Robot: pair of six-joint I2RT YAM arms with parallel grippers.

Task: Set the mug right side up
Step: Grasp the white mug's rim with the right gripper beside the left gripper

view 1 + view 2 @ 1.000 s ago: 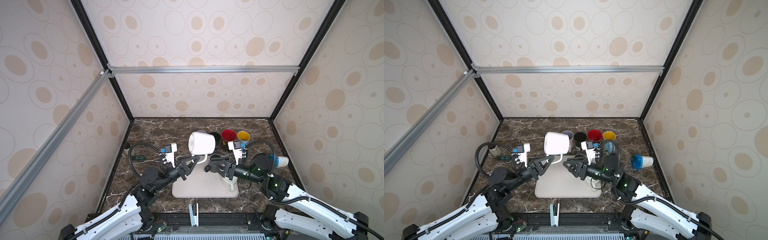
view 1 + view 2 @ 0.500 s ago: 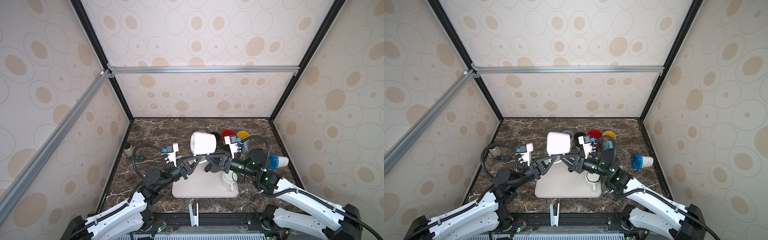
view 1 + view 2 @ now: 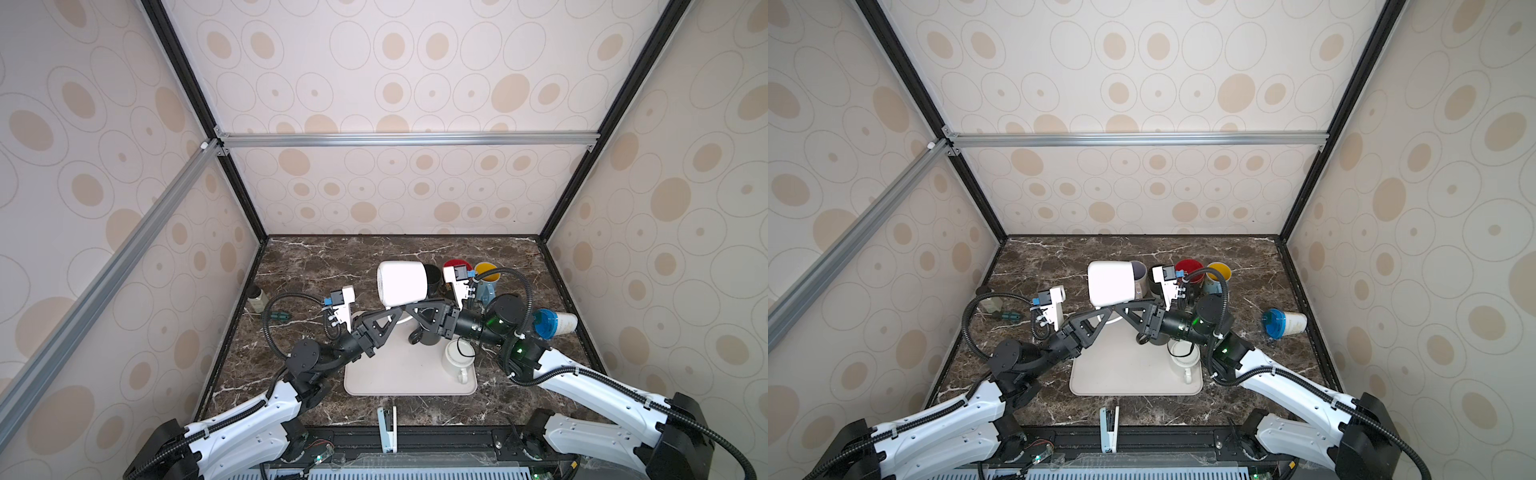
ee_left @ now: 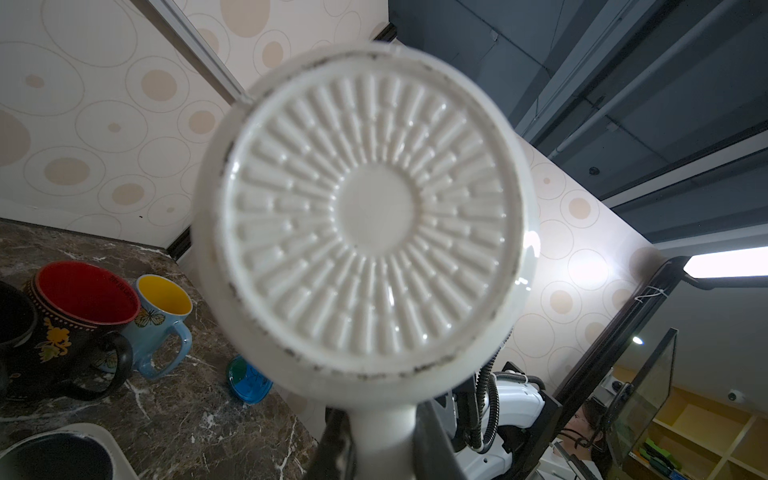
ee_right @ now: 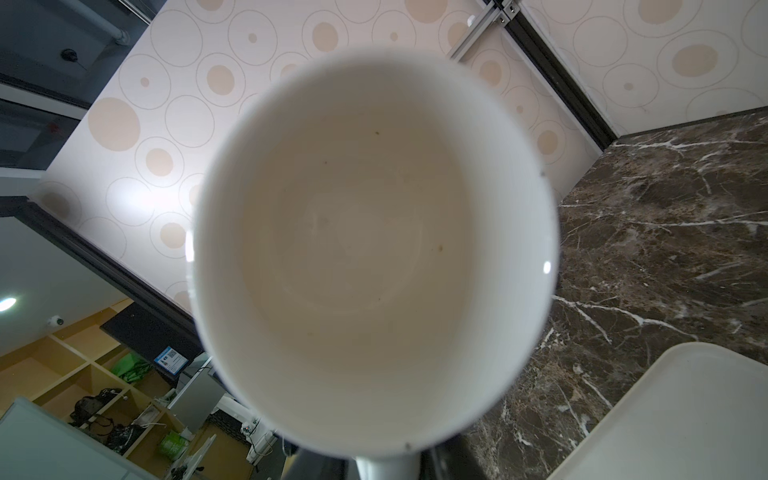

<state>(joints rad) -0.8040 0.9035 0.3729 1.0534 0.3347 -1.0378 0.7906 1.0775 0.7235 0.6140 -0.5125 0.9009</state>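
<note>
While our right tool is moving in and narrowing around the handle, though we cannot tell if it is gripping yet, our left tool is clamping that same handle, so a handover is starting. We are holding the white mug sideways above the tray, with its mouth facing right and its ribbed base facing left.

Mug hanging over far edge of tray, smaller mug sitting on its right side, tipped cup lying further right.
</note>
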